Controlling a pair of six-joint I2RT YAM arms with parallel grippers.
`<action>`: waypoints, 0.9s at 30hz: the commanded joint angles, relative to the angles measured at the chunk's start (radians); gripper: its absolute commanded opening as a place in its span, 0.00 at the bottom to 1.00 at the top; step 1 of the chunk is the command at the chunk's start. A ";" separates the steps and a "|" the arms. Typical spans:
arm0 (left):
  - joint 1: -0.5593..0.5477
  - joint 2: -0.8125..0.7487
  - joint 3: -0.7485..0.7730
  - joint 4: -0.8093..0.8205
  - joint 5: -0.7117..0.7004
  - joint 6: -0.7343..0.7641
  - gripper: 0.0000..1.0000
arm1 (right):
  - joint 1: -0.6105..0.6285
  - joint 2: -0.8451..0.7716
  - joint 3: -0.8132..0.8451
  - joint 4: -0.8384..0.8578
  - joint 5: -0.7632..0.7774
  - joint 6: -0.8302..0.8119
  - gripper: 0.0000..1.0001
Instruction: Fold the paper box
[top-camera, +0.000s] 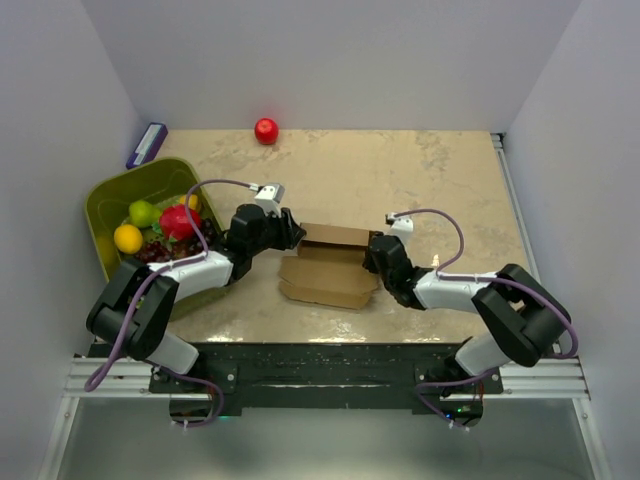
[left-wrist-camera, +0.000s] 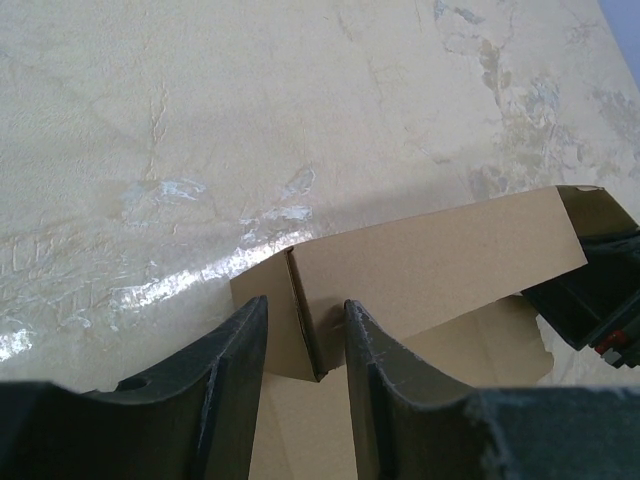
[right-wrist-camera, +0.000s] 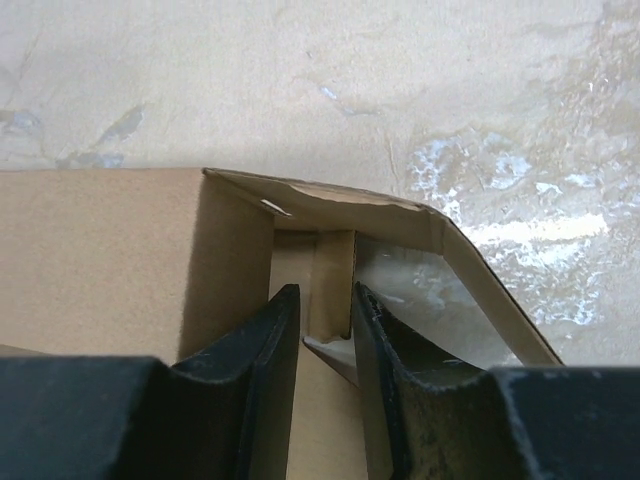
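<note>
We see the left gripper (left-wrist-camera: 305, 305) pinching the paper box (left-wrist-camera: 440, 260) at its corner; the right gripper (right-wrist-camera: 325, 292), narrow, straddles an inner flap (right-wrist-camera: 331, 268), grip unclear.

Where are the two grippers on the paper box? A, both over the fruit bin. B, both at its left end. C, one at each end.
C: the left gripper straddles the left corner of the paper box, the right gripper a flap at its right end.

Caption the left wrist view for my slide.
Left gripper gripping a raised corner of the half-folded paper box.
</note>
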 joint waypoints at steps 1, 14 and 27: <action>0.001 0.021 0.023 -0.034 -0.010 0.029 0.41 | 0.020 0.000 -0.003 0.113 0.005 -0.058 0.31; 0.001 0.029 0.020 -0.024 0.001 0.021 0.40 | 0.120 0.101 0.052 0.123 0.045 -0.058 0.30; 0.000 -0.022 0.050 -0.020 -0.007 0.070 0.68 | 0.130 -0.036 0.059 -0.097 0.059 0.015 0.67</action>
